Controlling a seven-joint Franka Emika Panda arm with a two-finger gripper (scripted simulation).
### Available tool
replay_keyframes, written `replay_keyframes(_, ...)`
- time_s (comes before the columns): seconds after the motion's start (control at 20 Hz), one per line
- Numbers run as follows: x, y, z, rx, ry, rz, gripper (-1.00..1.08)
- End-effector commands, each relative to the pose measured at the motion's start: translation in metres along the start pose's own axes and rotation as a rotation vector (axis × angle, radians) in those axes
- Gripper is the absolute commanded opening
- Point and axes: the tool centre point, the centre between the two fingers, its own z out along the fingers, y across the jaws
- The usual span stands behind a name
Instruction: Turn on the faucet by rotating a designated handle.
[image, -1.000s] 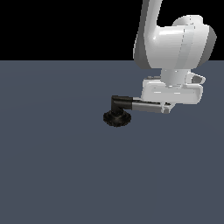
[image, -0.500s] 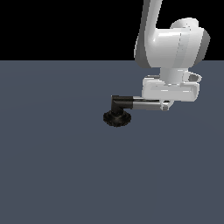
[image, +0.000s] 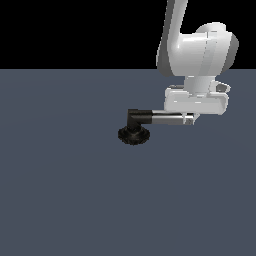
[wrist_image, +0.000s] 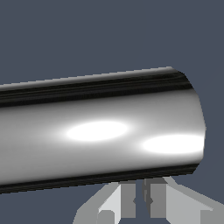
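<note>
The small faucet (image: 134, 131) with a black round ridged base and a black elbow stands on the flat slate-grey surface (image: 65, 190), and its straight grey metallic cylindrical handle (image: 170, 119) reaches out level from the elbow toward the exterior view's right. The large white robot arm (image: 200, 50) comes down from above the faucet, on the far-end side of the handle, and its upper links are cut off by the frame edge. The white gripper (image: 190, 120) sits low over the free end of the handle; its body hides the top of the bar there, so only a small light tip shows beside the bar's end, and contact cannot be made out from this view.

In the wrist view the handle (wrist_image: 100, 131) fills most of the frame as a glossy cylinder with bright highlights, its flat round end visible while its elbow end runs out of the picture. The gripper (wrist_image: 139, 201) shows only partly past the bar, and the pale grey fingers (wrist_image: 127, 199) stand nearly together with a thin dark gap between them: the jaws are slightly open, with nothing between them, and the handle lies outside them
</note>
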Motion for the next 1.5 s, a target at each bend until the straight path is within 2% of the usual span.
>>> replay_keyframes(0.0, 0.025, -0.017, 0.001, 0.002, 0.036, -0.020, -1.00)
replay_keyframes(1.45, 0.092, -0.019, 0.000, 0.001, 0.035, -0.015, -1.00)
